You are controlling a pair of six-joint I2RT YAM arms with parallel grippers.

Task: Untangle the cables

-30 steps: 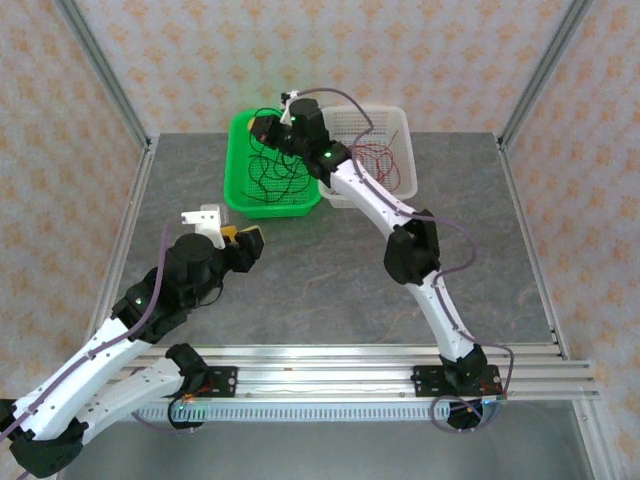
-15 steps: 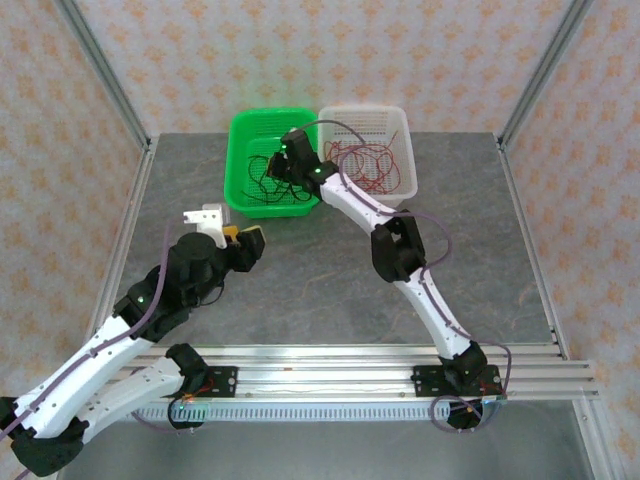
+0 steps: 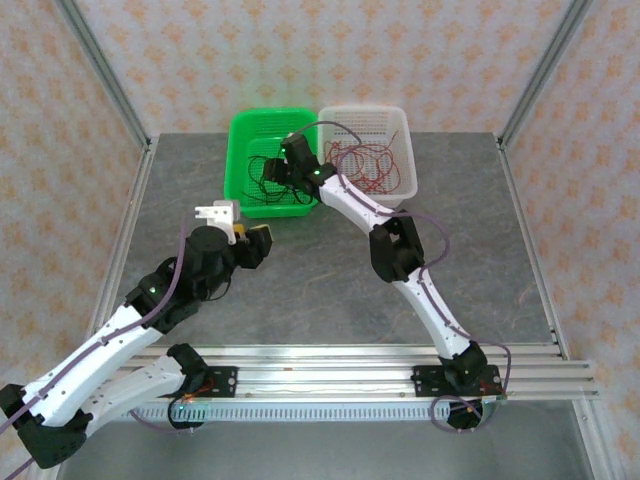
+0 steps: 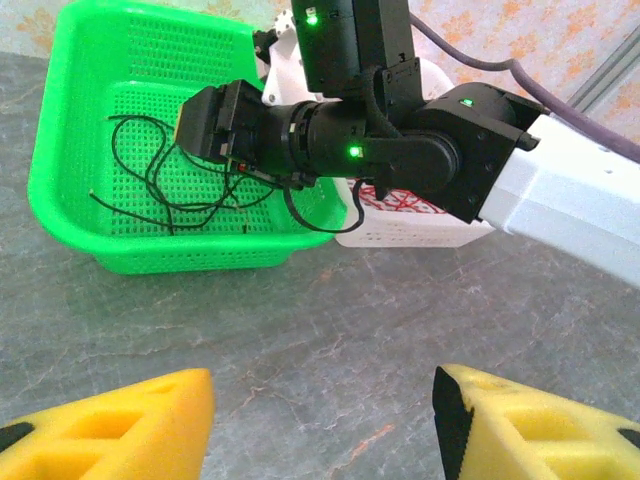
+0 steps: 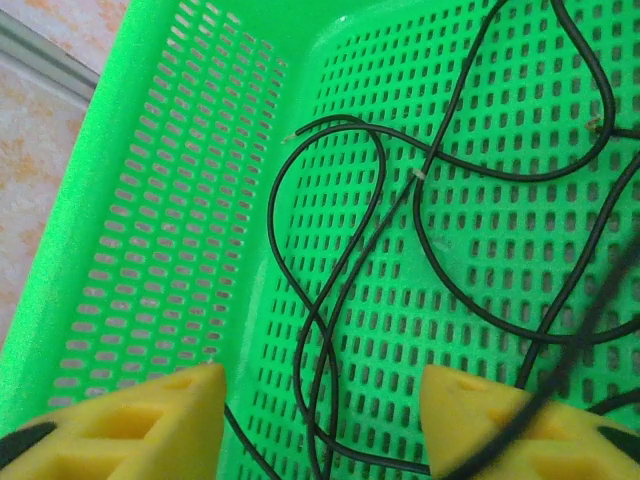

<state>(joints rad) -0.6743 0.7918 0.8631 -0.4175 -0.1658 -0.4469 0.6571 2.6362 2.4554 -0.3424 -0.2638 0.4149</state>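
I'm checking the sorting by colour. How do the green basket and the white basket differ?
The green basket holds black cables; the white basket holds red cables. The right gripper hangs open over the green basket, none over the white basket. Both are perforated, rectangular, and sit side by side.

I count two baskets, the green basket [image 3: 270,114] on the left and the white basket [image 3: 408,150] on the right, two arms [image 3: 440,310], and two cable bunches, black cables [image 3: 262,175] and red cables [image 3: 370,160], too tangled to number singly.
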